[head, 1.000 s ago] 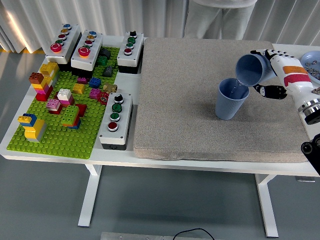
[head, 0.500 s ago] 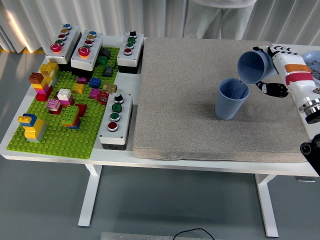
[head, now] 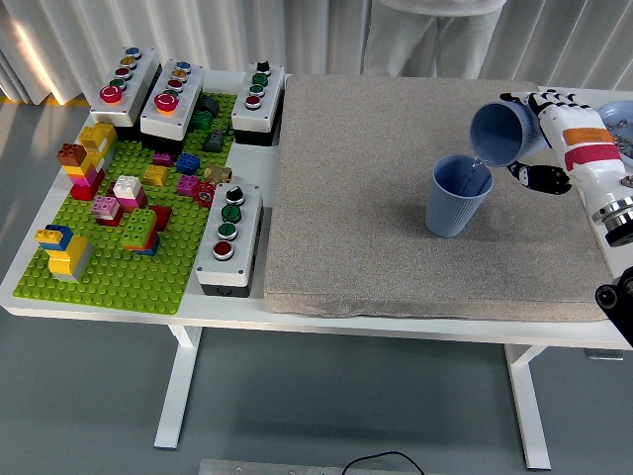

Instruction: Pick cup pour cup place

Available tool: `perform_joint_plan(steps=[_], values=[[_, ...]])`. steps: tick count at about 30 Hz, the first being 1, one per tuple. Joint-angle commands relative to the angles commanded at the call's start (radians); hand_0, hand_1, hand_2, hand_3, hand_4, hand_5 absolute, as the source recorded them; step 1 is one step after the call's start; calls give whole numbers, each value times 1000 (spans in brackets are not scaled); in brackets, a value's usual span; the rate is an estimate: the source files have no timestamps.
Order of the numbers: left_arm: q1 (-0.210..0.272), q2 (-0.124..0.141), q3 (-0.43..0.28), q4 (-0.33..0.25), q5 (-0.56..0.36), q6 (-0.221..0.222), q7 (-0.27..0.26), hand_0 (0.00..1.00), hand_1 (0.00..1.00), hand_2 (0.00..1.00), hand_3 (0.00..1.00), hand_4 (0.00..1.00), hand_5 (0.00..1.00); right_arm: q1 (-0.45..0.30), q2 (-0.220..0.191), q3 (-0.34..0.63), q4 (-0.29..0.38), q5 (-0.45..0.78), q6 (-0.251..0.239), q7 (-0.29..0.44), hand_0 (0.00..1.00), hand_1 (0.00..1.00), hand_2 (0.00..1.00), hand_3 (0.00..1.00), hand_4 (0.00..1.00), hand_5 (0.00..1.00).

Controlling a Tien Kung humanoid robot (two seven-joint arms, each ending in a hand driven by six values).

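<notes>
A blue ribbed cup stands upright on the grey mat, right of centre. Just above its right rim my right hand holds a second blue cup, tipped on its side with the mouth facing left and down over the standing cup. The hand's white fingers wrap the tilted cup from behind, with the dark thumb below it. A thin clear stream is pouring from the tilted cup into the standing one. My left arm does not show.
A green baseplate with several coloured bricks fills the table's left. Button boxes stand on and behind it. A blue bowl sits at the far right edge. A person stands beyond the table's far side.
My right hand with the tilted cup has barely moved since the earliest frame. The standing cup has stayed put.
</notes>
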Motion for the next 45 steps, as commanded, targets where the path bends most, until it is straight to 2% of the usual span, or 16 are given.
perform_joint_plan(steps=[16,29,45], values=[[4,1,0,0,-1,0,1,733,781,824,680,510,945,8,-17,-24,2,8,8,-7,861,725,574,642,732,102],[5,2,2,0,-1,0,0,732,781,824,681,511,944,21,-40,-70,33,-26,-55,-56,872,725,571,635,734,101],[2,2,-3,0,3,0,1,732,780,824,681,512,942,28,-42,-91,36,-32,-72,-66,871,723,570,635,732,99]])
